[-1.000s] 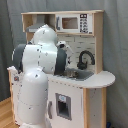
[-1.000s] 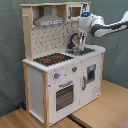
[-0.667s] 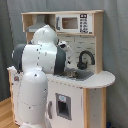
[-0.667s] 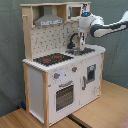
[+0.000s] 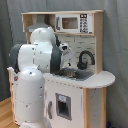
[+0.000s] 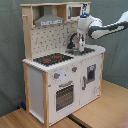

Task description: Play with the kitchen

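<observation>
The kitchen (image 6: 60, 80) is white and light wood, with a pegboard back (image 6: 52, 37), a grey hood (image 6: 48, 20), a black-red stovetop (image 6: 52, 59), an oven door (image 6: 65, 95) and knobs (image 6: 56, 76). My gripper (image 6: 81, 46) hangs down over the sink area (image 6: 86, 50), just right of the black faucet (image 6: 74, 39). In the first exterior view the arm's white body (image 5: 35, 60) covers the kitchen's left half. There the faucet (image 5: 85, 59) and the sink (image 5: 75, 74) show beside the wrist (image 5: 65, 49).
A toy microwave (image 5: 72, 22) sits in the upper shelf. A dispenser-like panel (image 6: 91, 72) is on the cabinet front. The kitchen stands on a wooden surface (image 6: 107, 107) before a grey curtain (image 6: 10, 55).
</observation>
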`<state>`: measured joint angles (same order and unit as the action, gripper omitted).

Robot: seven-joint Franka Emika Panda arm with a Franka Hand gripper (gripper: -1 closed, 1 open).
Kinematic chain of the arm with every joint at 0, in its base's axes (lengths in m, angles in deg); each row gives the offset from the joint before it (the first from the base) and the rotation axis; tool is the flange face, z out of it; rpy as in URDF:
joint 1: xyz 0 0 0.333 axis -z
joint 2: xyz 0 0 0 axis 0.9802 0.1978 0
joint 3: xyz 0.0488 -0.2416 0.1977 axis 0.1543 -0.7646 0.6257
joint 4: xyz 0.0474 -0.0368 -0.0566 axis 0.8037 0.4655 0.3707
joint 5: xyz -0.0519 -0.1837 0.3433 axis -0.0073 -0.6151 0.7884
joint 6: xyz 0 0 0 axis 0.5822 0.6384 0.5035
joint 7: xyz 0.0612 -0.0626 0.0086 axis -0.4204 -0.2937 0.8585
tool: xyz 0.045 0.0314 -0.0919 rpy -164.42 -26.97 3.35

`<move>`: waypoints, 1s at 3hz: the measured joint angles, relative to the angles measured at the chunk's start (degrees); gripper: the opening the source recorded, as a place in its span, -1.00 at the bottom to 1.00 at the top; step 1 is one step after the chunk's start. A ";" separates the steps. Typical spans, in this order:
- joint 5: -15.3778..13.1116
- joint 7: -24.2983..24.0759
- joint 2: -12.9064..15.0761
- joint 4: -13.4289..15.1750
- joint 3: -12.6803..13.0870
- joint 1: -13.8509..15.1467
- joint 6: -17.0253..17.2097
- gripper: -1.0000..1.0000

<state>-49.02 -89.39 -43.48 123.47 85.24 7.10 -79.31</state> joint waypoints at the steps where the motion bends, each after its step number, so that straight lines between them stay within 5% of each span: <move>1: 3.40 2.72 -2.91 0.00 -1.78 0.03 -2.39 1.00; 3: 11.24 7.53 -8.96 0.01 -4.51 0.45 -6.89 1.00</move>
<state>-37.79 -81.85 -52.44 123.48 80.73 7.55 -86.20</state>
